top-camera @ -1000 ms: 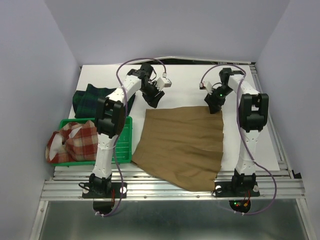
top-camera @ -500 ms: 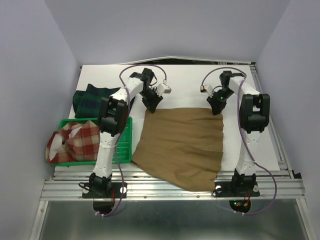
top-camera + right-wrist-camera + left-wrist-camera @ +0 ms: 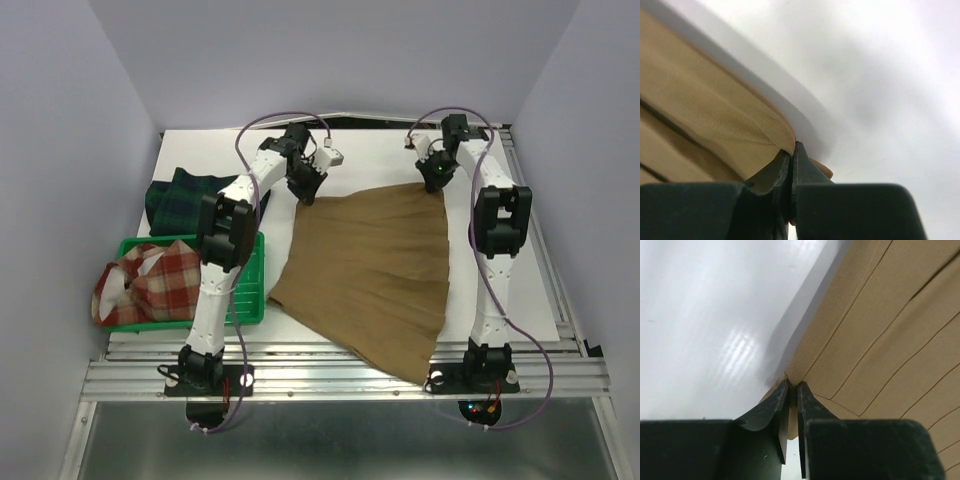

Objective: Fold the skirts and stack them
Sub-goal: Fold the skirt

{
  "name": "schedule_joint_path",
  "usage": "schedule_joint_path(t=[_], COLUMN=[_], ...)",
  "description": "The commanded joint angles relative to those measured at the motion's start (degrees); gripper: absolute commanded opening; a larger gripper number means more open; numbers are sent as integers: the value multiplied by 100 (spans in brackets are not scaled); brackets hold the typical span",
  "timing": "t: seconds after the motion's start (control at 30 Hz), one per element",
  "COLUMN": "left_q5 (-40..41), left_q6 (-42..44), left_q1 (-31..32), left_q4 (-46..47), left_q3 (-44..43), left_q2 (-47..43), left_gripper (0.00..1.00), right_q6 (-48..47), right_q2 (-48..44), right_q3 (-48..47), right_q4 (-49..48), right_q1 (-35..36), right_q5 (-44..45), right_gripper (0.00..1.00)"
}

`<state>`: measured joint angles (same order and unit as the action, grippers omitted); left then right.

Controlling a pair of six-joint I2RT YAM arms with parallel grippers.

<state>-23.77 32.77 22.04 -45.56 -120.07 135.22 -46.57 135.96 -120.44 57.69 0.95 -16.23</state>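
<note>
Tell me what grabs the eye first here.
A big tan skirt spreads across the middle, its far corners pinched by the left gripper and right gripper. At left, a red plaid skirt bulges from a green tray, a dark tartan skirt behind it.

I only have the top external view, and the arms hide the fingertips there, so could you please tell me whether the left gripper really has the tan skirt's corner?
Observer: Yes. The left wrist view shows the left gripper pinched shut on a corner of the tan skirt, with cloth between the tips.
Operator: Thank you. Is the right one gripping too?
Observer: It is. The right gripper is shut on the skirt's edge, and a small bit of fabric pokes out past the fingers.
Operator: Is that edge off the surface?
Observer: It appears raised, casting a shadow band on the white table.
</note>
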Motion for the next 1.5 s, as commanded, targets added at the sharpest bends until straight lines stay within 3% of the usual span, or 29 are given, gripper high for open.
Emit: schedule_joint_path(t=[0.0,0.4,0.63,0.8,1.03,1.27,1.47], left_q5=[468,2025,2087,1419,445,-215,-532], left_q6=[-394,-955,-2088,-2259,-1021,1168,2829], left_q1=[-69,-156,-463,-719,-886,-1088,-1229], left_q4=[749,2244,2884,3501,3651,3010,3097], left_q3=[-341,-211,185,783,1301,1688,2997], left_q2=[-329,-926,-1286,-1647,-1946,-2271,-2983], left_gripper=[0,0,0,0,0,0,0], right_q6=[262,323,964,1334,1044,737,754], right_q2=[255,-70,-342,-807,-2151,-3330,-4015], right_q3=[-1258,-2035,-1948,-2027,-412,1504,2955], right_q4=[-821,-2472,-3711,-3388,-2369,-1542,-1357], right_q1=[-174,-227,-227,-227,98,511,792], right_q5=[533,1210,1605,1290,227,-222,-460], right_gripper=[1,1,1,1,1,1,1])
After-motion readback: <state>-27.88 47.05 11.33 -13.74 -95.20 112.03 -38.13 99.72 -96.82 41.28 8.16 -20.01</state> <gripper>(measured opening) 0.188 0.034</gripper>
